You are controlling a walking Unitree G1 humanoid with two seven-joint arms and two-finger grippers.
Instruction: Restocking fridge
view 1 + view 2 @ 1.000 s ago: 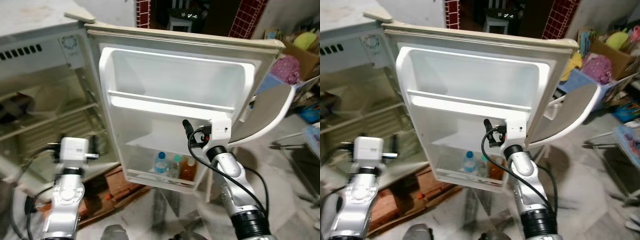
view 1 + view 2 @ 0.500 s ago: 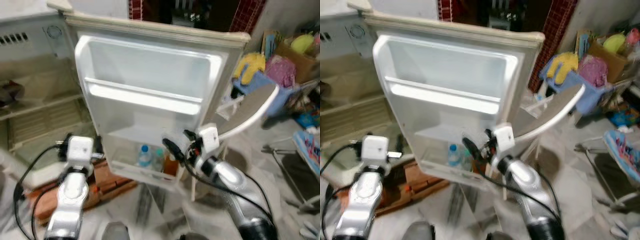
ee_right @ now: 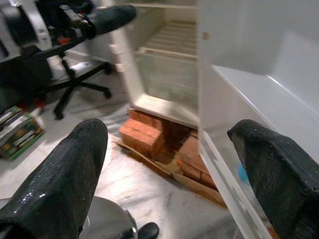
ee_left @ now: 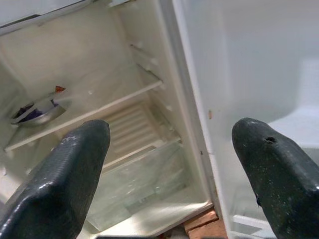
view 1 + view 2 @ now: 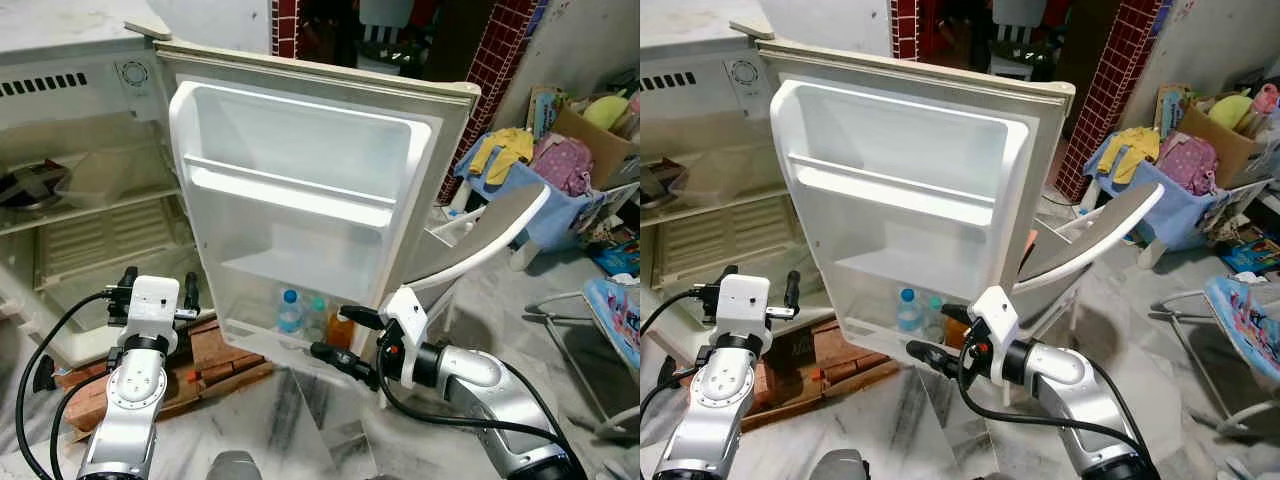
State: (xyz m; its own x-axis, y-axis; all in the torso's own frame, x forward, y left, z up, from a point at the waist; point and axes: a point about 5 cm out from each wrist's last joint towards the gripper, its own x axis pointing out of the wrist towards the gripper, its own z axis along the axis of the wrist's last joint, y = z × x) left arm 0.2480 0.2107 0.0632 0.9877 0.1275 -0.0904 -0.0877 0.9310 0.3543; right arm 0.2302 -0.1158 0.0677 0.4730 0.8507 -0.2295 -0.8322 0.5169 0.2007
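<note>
Before the robot stands the fridge on bricks, its door swung wide. On the door's lowest shelf three bottles stand side by side. The right gripper hangs just beside that shelf, fingers spread wide, holding nothing. The left gripper is raised toward the fridge body, fingers also wide apart.
</note>
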